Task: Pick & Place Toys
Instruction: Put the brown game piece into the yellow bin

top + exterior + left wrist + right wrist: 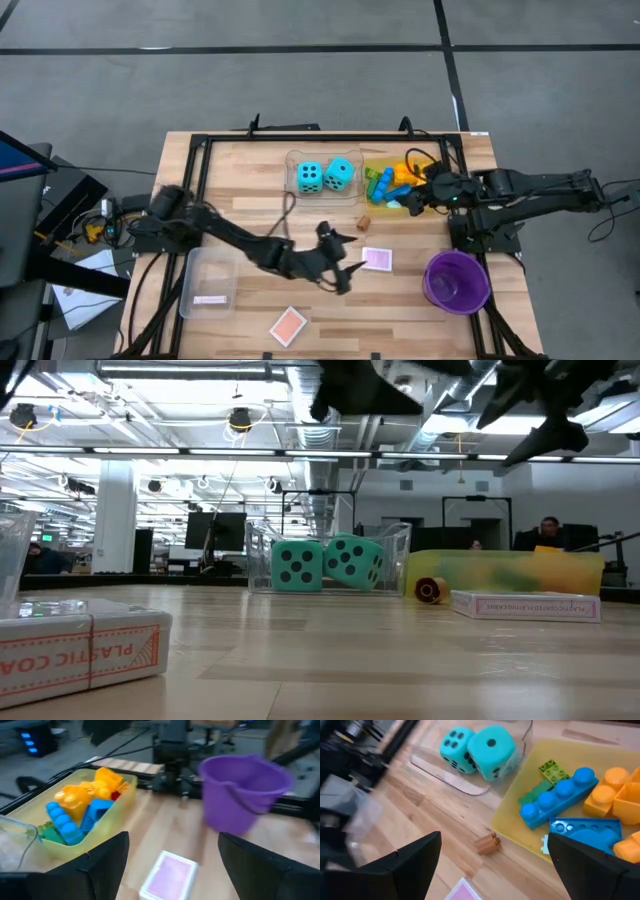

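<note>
Two turquoise dice [325, 175] sit in a clear tray [292, 182] at the table's far middle. Beside it, a yellow tray [372, 197] holds several blue, orange, yellow and green bricks [560, 797]. A pink card box lies flat mid-table, and an orange card box lies near the front edge. My left gripper [352, 262] hovers open just left of the pink card box, which shows between its fingers, untouched. My right gripper [412, 200] hangs open over the yellow tray's near edge. A small brown piece [487, 843] lies on the wood below it.
A purple bowl [457, 280] stands at the near right, close beyond the pink card box. A second clear tray [210, 280] with a flat pink piece in it sits near left. A black frame [200, 160] runs around the tabletop. Bare wood lies between the trays and the front edge.
</note>
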You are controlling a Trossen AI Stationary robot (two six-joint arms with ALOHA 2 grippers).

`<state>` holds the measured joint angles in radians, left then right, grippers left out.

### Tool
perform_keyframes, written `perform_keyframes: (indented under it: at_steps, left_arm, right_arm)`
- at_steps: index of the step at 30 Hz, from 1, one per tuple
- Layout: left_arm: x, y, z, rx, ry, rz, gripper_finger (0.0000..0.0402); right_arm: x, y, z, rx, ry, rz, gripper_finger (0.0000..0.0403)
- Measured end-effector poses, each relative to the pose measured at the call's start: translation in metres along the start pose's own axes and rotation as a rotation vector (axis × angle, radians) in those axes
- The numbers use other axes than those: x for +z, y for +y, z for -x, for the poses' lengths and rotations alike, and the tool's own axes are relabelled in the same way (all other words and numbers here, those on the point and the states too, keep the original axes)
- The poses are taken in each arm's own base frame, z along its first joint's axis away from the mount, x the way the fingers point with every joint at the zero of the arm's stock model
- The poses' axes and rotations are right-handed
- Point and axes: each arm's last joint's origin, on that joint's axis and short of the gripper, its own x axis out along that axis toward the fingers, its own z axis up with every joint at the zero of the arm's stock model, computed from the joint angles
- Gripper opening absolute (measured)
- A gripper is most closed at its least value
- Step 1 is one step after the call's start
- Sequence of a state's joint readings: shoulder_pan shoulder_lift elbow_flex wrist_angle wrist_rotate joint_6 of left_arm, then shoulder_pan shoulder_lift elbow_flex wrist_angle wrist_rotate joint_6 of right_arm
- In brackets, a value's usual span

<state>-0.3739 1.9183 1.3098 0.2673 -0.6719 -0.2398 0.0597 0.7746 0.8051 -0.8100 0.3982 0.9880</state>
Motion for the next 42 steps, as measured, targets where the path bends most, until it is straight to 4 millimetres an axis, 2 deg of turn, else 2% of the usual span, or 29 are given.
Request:
perform_keyframes:
  at_steps: [4,9,12,16,22,26,33,38,42]
  left_arm:
    - [-0.013,-0.004,-0.033,0.112,0.001,-0.011,0.0301]
    - [-0.042,-0.002,-0.065,0.284,0.012,-0.045,0.0301]
    - [-0.053,0.002,-0.075,0.373,0.007,-0.059,0.0301]
    - [-0.064,0.011,-0.087,0.386,0.029,-0.036,0.0301]
    - [-0.067,0.024,-0.096,0.408,0.021,0.087,0.0291]
    - [-0.066,0.032,-0.102,0.353,0.040,0.168,0.0279]
    - [-0.072,0.037,-0.107,0.365,0.057,0.165,0.0273]
    - [-0.093,0.037,-0.114,0.350,0.107,0.152,0.0273]
    - [-0.091,0.034,-0.119,0.362,0.091,0.135,0.0273]
  right_arm:
    - [0.002,-0.005,0.011,0.046,-0.029,-0.005,0.0356]
    - [0.004,-0.010,0.021,0.085,-0.054,0.012,0.0356]
    - [0.004,-0.012,0.025,0.095,-0.060,0.011,0.0356]
    - [0.003,-0.016,0.028,0.084,-0.055,0.029,0.0356]
    - [0.002,-0.017,0.027,0.072,-0.047,0.035,0.0356]
    - [0.002,-0.017,0.027,0.070,-0.046,0.045,0.0356]
    - [0.002,-0.017,0.027,0.067,-0.048,0.048,0.0356]
    - [0.002,-0.018,0.027,0.064,-0.046,0.049,0.0356]
    - [0.002,-0.018,0.027,0.061,-0.044,0.050,0.0356]
